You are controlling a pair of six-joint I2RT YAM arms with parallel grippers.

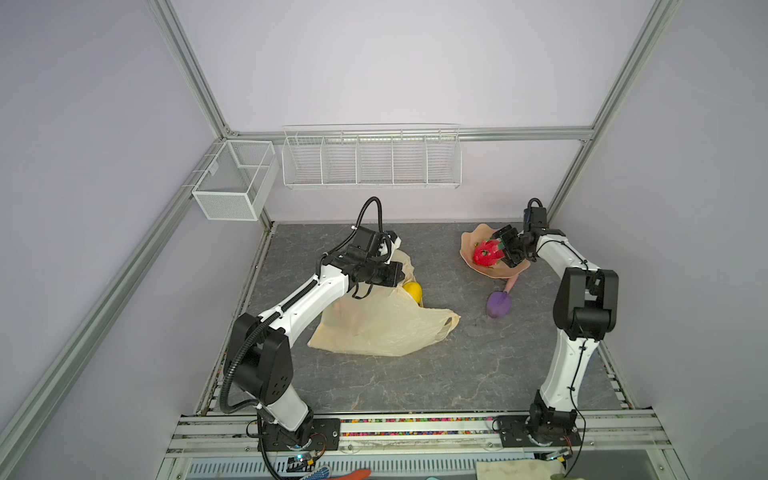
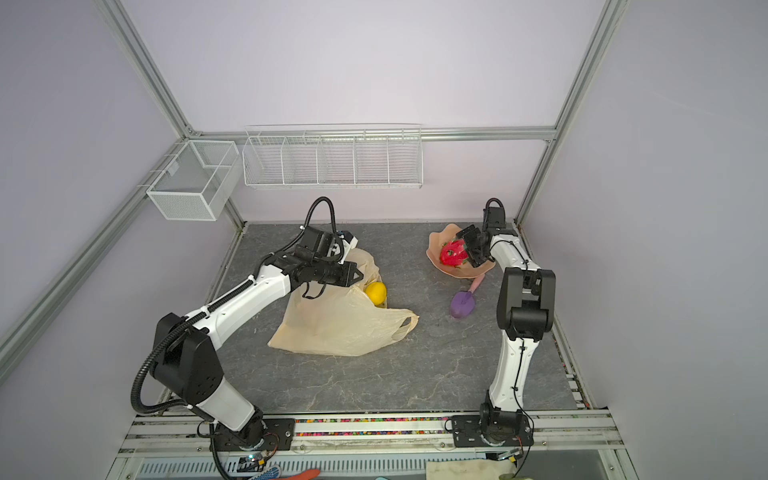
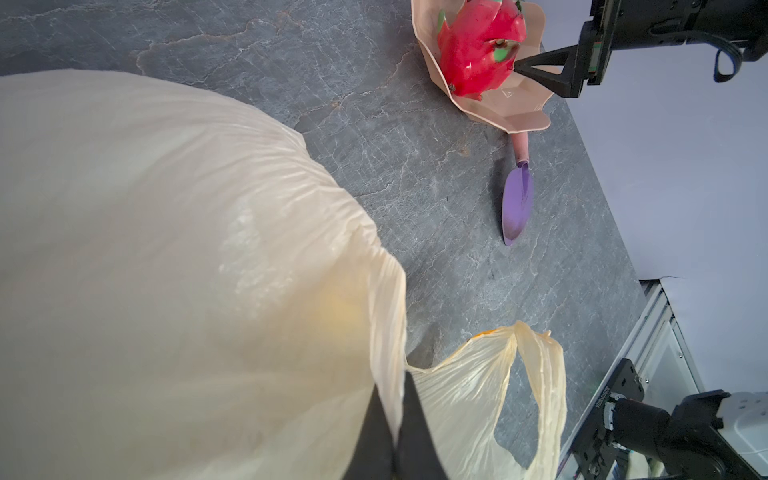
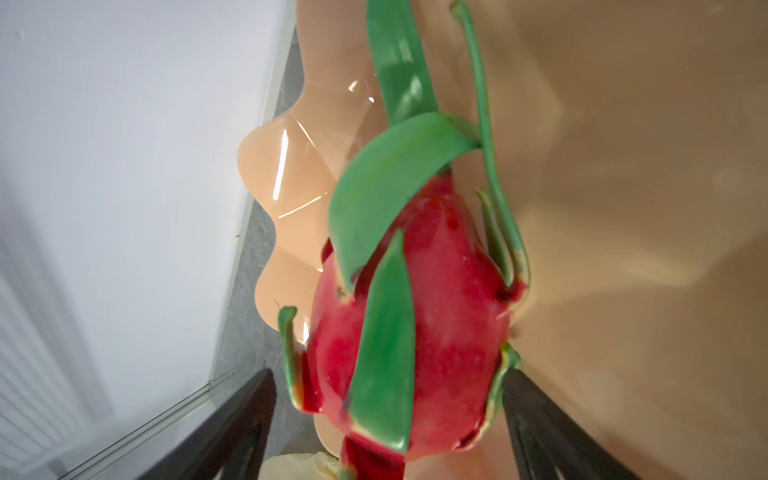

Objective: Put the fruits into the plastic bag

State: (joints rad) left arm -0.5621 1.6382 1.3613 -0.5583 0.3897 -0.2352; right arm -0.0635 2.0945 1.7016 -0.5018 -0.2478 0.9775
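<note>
The plastic bag (image 1: pixel 386 324) (image 2: pixel 345 328) lies crumpled left of centre on the table, with one handle loop spread to the right. My left gripper (image 1: pixel 403 274) (image 3: pixel 394 395) is shut on a bunched strip of the bag's rim and holds it up. A yellow citrus (image 1: pixel 412 291) (image 2: pixel 376 293) sits at the bag's mouth, just below that gripper. The red dragon fruit (image 1: pixel 484 253) (image 4: pixel 436 311) lies in the pink dish (image 1: pixel 498 272) at the back right. My right gripper (image 1: pixel 496 249) (image 4: pixel 388 374) is open and straddles the fruit. One finger touches a green scale; the other stands apart.
A purple scoop (image 1: pixel 498 303) (image 3: pixel 517 208) with a pink handle lies just in front of the dish. A white wire rack (image 1: pixel 372 160) hangs on the back wall and a mesh box (image 1: pixel 232 183) on the left wall. The dish sits close to the back right corner post.
</note>
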